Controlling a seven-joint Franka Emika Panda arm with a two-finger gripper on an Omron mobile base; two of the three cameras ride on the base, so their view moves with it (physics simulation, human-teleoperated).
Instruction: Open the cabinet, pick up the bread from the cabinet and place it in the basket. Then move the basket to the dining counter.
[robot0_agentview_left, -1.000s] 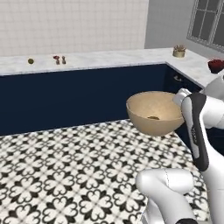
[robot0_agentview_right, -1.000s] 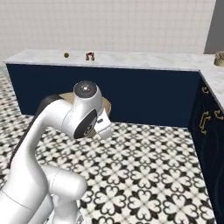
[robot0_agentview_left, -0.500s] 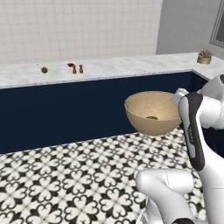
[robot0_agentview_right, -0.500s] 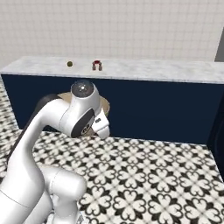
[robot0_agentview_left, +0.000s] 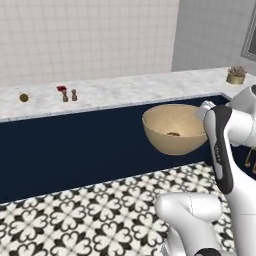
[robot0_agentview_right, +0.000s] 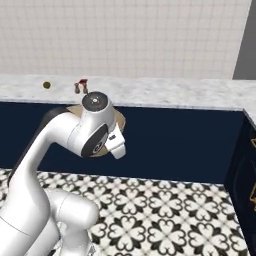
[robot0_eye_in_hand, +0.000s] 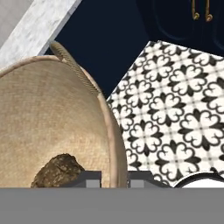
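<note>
Aloft, round woven tan basket (robot0_agentview_left: 172, 128), lumpy dark-brown bread (robot0_eye_in_hand: 59, 171) inside, jaws pinching rim.

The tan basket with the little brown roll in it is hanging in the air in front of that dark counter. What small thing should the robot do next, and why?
Probably carry the round tan speckled basket a little higher and forward, towards the white-grey marbled countertop. The tool is shut on the basket's rim, the small dark-brown roll already lies inside, and the basket hangs before the navy front, just below the counter's top.

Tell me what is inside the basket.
The bread lies at the bottom of the basket. In the hand view the nearest part of the basket's floor is cut off at the picture's bottom edge.
</note>
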